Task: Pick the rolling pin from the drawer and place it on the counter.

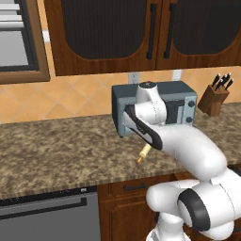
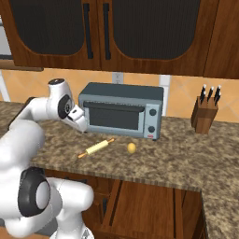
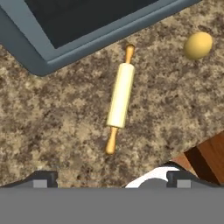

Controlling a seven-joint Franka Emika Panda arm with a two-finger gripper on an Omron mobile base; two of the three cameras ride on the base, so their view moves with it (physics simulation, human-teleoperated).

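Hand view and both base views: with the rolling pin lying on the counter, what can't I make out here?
- Hand: its tips show wide apart near the hand view's bottom edge; it is open, and nothing sits between them.
- Rolling pin: mostly hidden behind the arm in the left base view; fully seen in the right base view.
- Drawer: open below the counter, but its inside is hidden by the counter edge.

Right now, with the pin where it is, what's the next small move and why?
Probably just lift the gripper clear and stop. The rolling pin already lies flat on the counter, in front of the toaster oven and beside the small yellow fruit. In the hand view both fingertips sit wide apart with nothing between them, so the placing looks done.
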